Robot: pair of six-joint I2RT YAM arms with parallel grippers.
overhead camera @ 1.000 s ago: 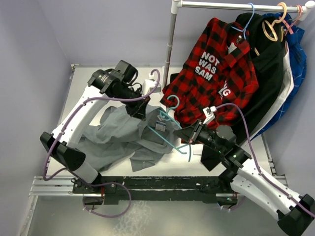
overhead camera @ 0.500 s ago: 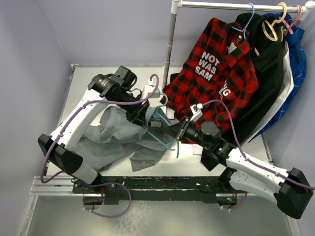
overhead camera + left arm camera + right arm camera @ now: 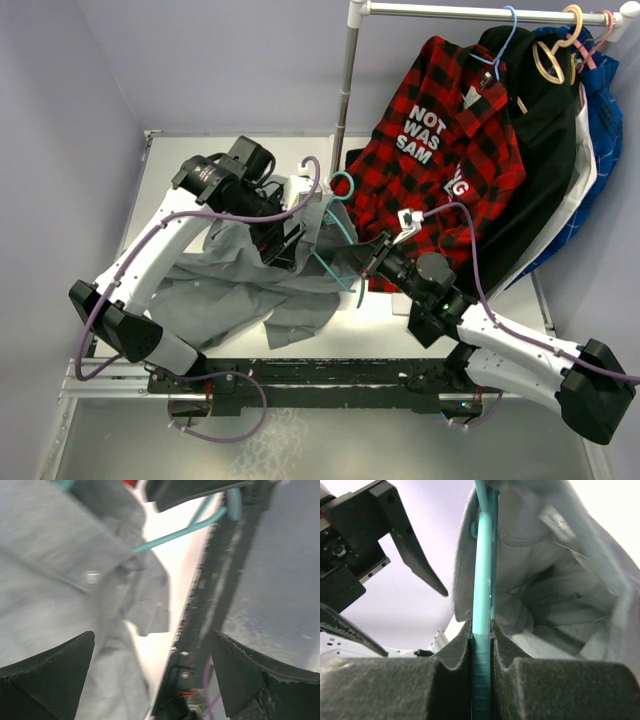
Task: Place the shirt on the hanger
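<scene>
Since a second ago: left gripper (image 3: 152,635) let go, fingers now wide apart with nothing between them. Right arm swung left and pushed the hanger (image 3: 482,570) up and back, so its hook now sits nearer the rack pole (image 3: 347,90). Right gripper (image 3: 481,630) has its fingers pinched tight on the teal hanger's thin bar. The hanger is tilted, and its upper part runs into the neck opening of the shirt (image 3: 235,290). In the right wrist view, grey cloth drapes around the hanger on the right side, with the inside of the shirt visible.

The rest of the shirt lies crumpled on the white table (image 3: 175,170), left of centre, reaching toward the near edge. Left gripper hovers just over the collar area, beside the hanger. The left wrist view is blurred and shows grey cloth, a bit of teal bar and the table's dark edge rail.

Room: plain lavender walls (image 3: 200,60). The rack stands at the back right, holding a red-and-black plaid shirt (image 3: 440,160) and darker garments.
</scene>
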